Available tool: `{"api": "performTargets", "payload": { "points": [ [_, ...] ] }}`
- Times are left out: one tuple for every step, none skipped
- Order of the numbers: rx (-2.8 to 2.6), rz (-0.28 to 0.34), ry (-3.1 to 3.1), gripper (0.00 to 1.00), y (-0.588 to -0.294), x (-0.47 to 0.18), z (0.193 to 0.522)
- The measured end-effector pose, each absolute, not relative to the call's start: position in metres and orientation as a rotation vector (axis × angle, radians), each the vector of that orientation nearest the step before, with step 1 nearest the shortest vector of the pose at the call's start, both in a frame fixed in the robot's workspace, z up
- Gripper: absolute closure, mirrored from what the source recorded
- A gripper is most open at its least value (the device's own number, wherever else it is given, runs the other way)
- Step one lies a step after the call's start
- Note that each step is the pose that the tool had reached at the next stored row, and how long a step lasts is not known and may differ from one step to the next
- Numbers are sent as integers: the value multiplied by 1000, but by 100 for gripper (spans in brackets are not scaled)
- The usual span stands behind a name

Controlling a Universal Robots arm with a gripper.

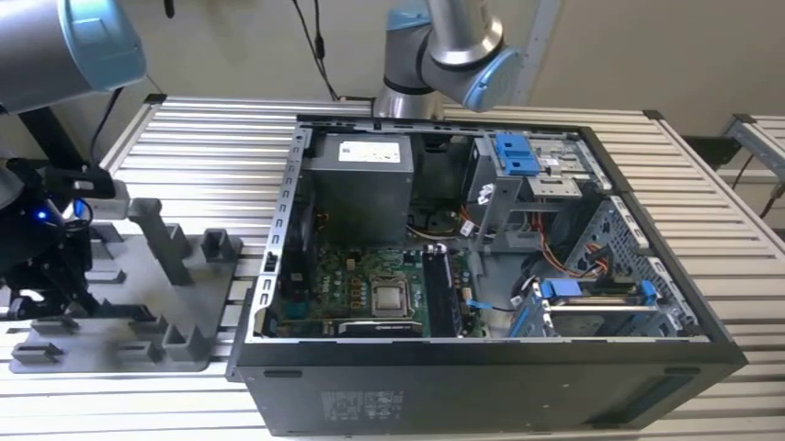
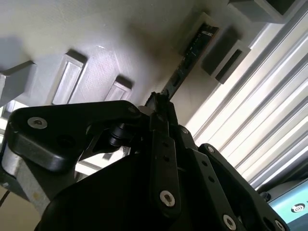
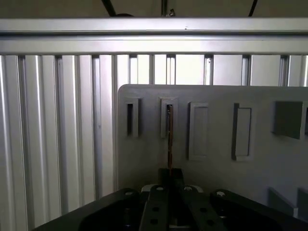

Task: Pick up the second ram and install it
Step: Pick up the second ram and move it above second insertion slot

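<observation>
In both wrist views the second ram (image 3: 169, 137) (image 2: 192, 53) is a thin dark board standing edge-on in a slot of the grey fixture plate (image 3: 216, 168) (image 2: 96, 29). My gripper (image 3: 171, 174) (image 2: 158, 102) is at the ram's near end, with its black fingers drawn together on either side of the board. In the exterior view the gripper (image 1: 59, 280) hangs low over the fixture plate (image 1: 184, 299) at that view's left, away from the open computer case (image 1: 687, 303).
The case lies open on the ribbed metal table (image 1: 209, 147), showing the green motherboard (image 1: 356, 285), its long black sockets (image 1: 439, 289), a grey power supply (image 1: 358, 179) and blue drive brackets (image 1: 516, 152). Grey fixture blocks (image 1: 160, 239) stand up around the gripper.
</observation>
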State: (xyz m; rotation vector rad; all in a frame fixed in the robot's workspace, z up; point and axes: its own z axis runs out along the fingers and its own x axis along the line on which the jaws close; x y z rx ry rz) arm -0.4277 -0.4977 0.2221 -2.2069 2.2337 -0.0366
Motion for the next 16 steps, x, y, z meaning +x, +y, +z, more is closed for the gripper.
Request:
{"api": "performTargets", "payload": {
  "points": [
    [-2207,-37,2234,86,-498,-428,223],
    [-2207,-37,2234,86,-498,-428,223],
    [-2207,-37,2234,86,-498,-428,224],
    [-2207,-37,2234,86,-498,-428,225],
    [-2207,-37,2234,86,-498,-428,225],
    [-2207,-37,2234,86,-498,-428,226],
    [-2207,-37,2234,86,-498,-428,227],
    [-2207,-37,2234,86,-498,-428,227],
    [-2207,-37,2234,86,-498,-428,228],
    [-2207,-37,2234,86,-498,-428,229],
    [-2207,-37,2234,86,-498,-428,229],
    [-2207,-37,2234,86,-498,-428,230],
    [-2207,-37,2234,86,-498,-428,231],
    [-2207,-37,2234,86,-498,-428,232],
    [-2207,-37,2234,86,-498,-428,233],
    [-2207,-37,2234,86,-498,-428,234]
  ]
}}
